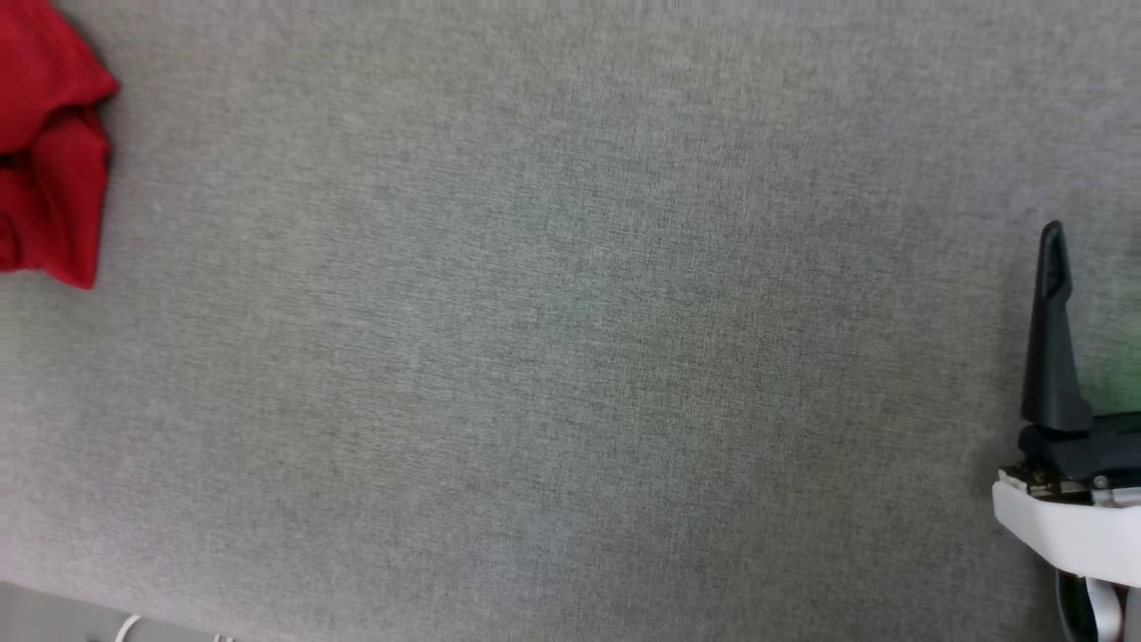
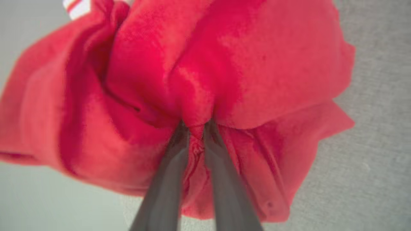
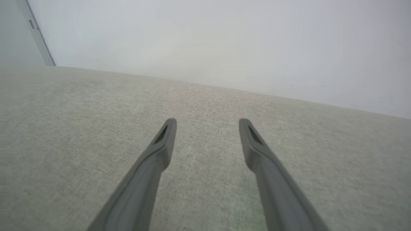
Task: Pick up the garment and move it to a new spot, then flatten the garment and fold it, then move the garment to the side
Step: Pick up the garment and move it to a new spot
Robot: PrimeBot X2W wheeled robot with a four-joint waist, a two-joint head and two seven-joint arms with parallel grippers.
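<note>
At the left end effector (image 2: pixel 196 128), both dark fingers stand drawn nearly together, clenched on a raised fold of the garment (image 2: pixel 244 64) with red cloth pinched between the tips. Red fabric bunches around the pinch on every side, and a scrap of red-white striped trim (image 2: pixel 77 8) shows at the far edge of the left wrist view. Bunched in this way, the garment presents no clear long axis. In the head view, the garment (image 1: pixel 49 152) lies at the far left, and its visible part runs roughly away from the robot, the rest cut off by the frame. Whether the cloth hangs clear or rests on the surface (image 1: pixel 570 357) cannot be determined. The left arm is nearer by a wide margin, being in contact. The right end effector (image 3: pixel 207 123) is released, its fingers spread wide with nothing between them, at the far right and well apart from the garment. Judgement: the coming move turns on the broad stretch of surface lying to the robot's right of the grasp, so a carry would run from the left edge toward the middle. The surface is a grey woven covering, even in tone. Beyond its far edge stands a plain pale wall (image 3: pixel 224 32).
</note>
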